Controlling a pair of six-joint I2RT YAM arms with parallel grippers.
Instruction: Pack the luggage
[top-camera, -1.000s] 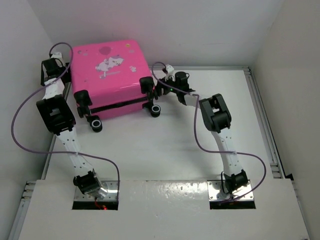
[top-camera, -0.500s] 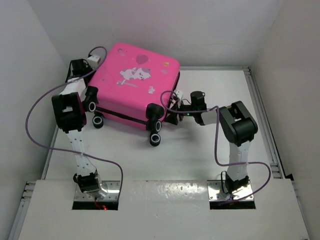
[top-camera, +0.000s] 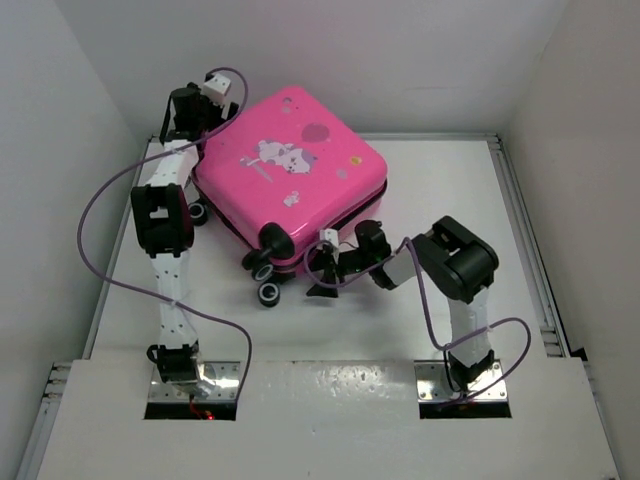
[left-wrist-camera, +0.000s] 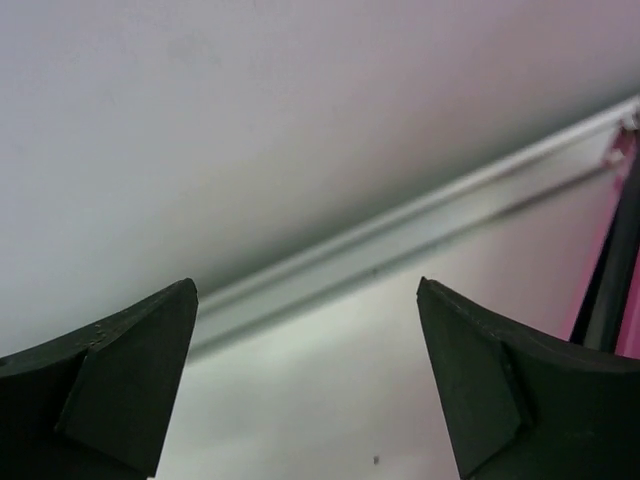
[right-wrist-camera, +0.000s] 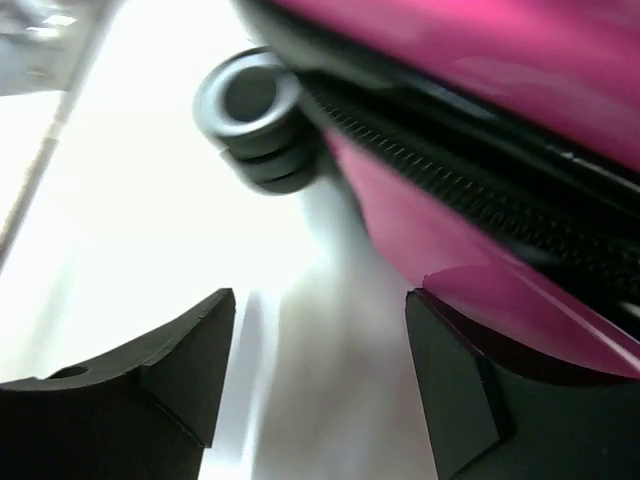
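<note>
Suitcase (top-camera: 290, 170): shut and lying flat on the far-left part of the table (top-camera: 450, 190), turned corner-on toward the arms.
Right gripper (right-wrist-camera: 320, 295): jaws apart, holding nothing, low at the suitcase's near side, just beside a wheel (right-wrist-camera: 250, 100).
Key relation: the zipper (right-wrist-camera: 470, 200) seam ran just ahead and to the right of the right gripper, so this arm looked the nearer one.
Left gripper (left-wrist-camera: 305, 290): spread wide and empty at the far-left corner, with the suitcase edge to its right.
</note>
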